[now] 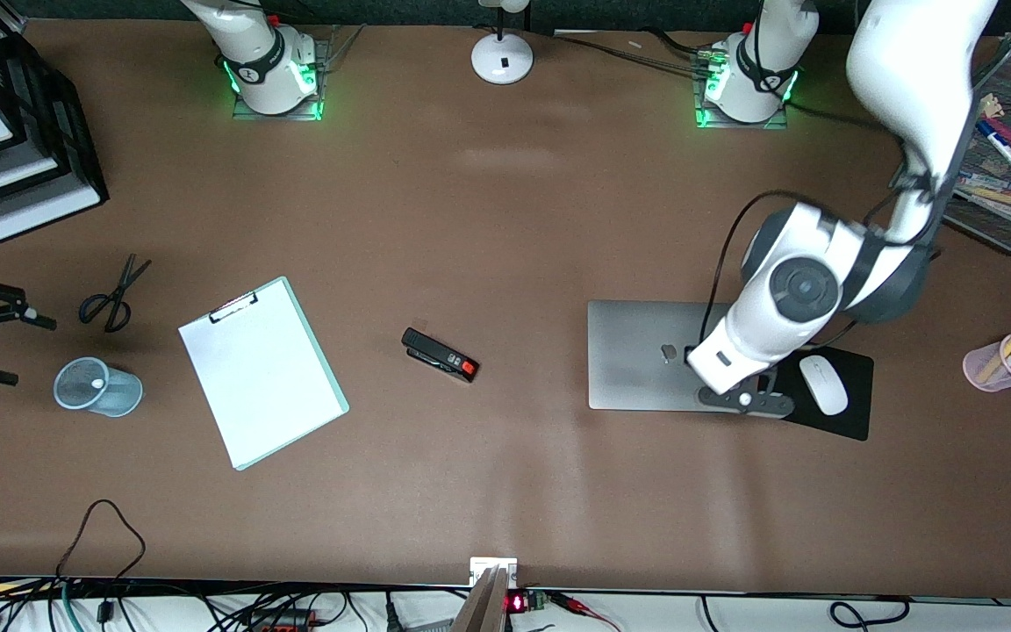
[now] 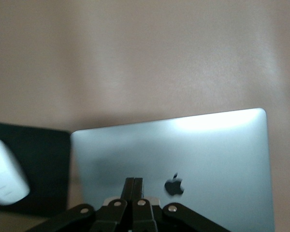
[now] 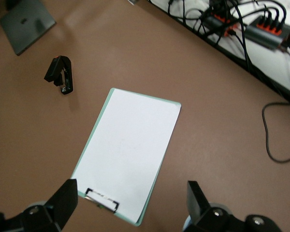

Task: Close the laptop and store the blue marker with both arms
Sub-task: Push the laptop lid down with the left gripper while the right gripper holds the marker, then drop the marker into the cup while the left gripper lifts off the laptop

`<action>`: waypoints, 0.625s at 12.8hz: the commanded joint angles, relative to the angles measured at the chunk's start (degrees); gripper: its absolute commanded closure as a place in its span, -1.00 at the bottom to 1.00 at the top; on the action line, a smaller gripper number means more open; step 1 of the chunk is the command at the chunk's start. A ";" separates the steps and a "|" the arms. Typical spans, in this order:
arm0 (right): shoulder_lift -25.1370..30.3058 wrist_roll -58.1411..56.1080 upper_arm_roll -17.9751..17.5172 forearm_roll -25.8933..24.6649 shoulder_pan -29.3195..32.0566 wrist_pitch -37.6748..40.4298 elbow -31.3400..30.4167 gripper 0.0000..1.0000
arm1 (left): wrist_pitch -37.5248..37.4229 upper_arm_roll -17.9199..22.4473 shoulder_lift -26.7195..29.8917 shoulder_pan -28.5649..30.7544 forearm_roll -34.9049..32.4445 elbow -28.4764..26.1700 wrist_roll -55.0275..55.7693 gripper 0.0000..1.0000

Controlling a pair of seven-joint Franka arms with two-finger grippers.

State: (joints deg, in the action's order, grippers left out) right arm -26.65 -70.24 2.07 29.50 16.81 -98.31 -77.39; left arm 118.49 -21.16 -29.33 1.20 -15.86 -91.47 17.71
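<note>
The silver-grey laptop (image 1: pixel 637 351) lies closed on the table at the left arm's end, with the dark apple logo up. It also shows in the left wrist view (image 2: pixel 208 154) and small in the right wrist view (image 3: pixel 26 19). My left gripper (image 1: pixel 744 399) is shut and empty, well above the lid's edge beside the mouse pad; its fingers (image 2: pixel 134 186) are pressed together. My right gripper (image 1: pixel 32 351) is open and empty, over the table at the right arm's end, beside the scissors and the mesh cup; its fingers (image 3: pixel 65 198) stand wide apart. No blue marker shows outside the cup and the tray.
A white mouse (image 1: pixel 823 384) sits on a black pad (image 1: pixel 852 417) beside the laptop. A pink pen cup (image 1: pixel 1001 362) and a wire tray of markers (image 1: pixel 1010 175) stand at the left arm's end. A stapler (image 1: pixel 440 355), clipboard (image 1: pixel 260 373), scissors (image 1: pixel 111 294) and mesh cup (image 1: pixel 97 388) lie toward the right arm's end.
</note>
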 commanded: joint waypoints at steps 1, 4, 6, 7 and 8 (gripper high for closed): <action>4.67 10.87 0.30 -7.68 -3.18 0.48 -3.46 -1.00 | -3.78 -0.63 7.16 3.10 6.34 -1.60 -7.75 0.45; 9.67 25.45 0.30 -15.16 -7.92 1.62 -6.80 -1.00 | -6.24 -0.55 11.56 4.86 7.42 -1.25 -10.94 -0.98; 13.01 33.90 0.30 -17.89 -10.65 1.89 -9.96 -1.00 | -10.36 -0.72 13.24 5.13 7.51 0.84 -10.94 -1.00; 15.12 38.12 0.30 -19.47 -11.96 1.72 -12.41 -1.00 | -13.78 -0.72 13.34 5.13 7.51 3.03 -10.94 -1.00; 16.45 43.03 0.21 -20.36 -12.59 1.54 -14.17 -1.00 | -16.94 -0.72 13.42 5.13 7.51 4.80 -11.12 -1.00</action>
State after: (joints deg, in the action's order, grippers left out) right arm -15.24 -34.45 2.03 11.51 5.73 -96.21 -85.41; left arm 106.93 -21.21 -16.59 5.64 -9.48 -89.83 8.36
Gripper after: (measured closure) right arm 0.000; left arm 0.269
